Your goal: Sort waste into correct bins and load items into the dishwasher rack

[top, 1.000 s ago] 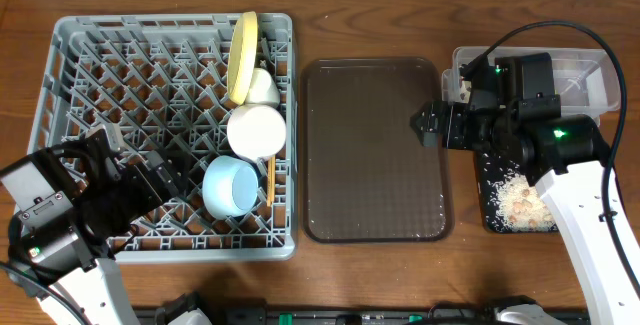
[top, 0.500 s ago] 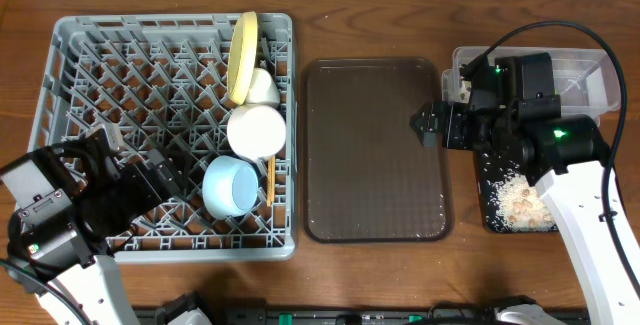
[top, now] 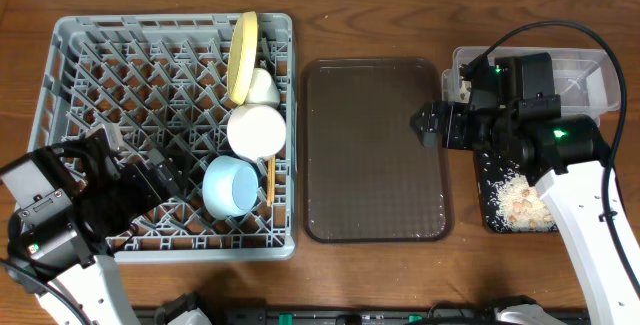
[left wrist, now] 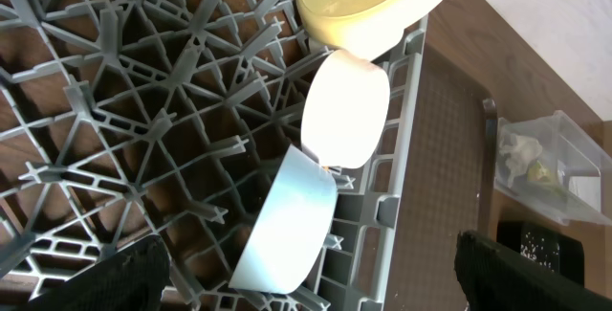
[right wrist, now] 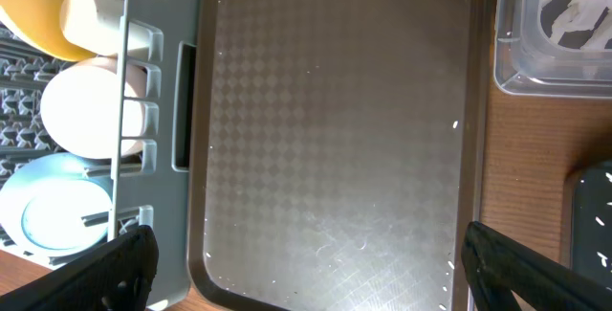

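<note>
The grey dishwasher rack [top: 100,85] holds the yellow plate [top: 243,55] on edge, the white cup [top: 262,87], the white bowl [top: 256,130], the light blue bowl [top: 231,186] and the chopsticks [top: 270,180] along its right side. My left gripper [top: 160,170] hovers open over the rack, just left of the blue bowl [left wrist: 287,220], holding nothing. Over the brown tray's right edge my right gripper [top: 428,125] stands open and empty. Rice scraps [top: 520,200] lie in the black tray [top: 497,220]. The napkin [right wrist: 574,5] sits in the clear container [top: 600,90].
The brown serving tray [top: 375,150] lies between the rack and the bins, with only a few white crumbs on it [right wrist: 335,129]. The right arm's body covers part of both bins. Bare wooden table [top: 380,15] runs along the far side.
</note>
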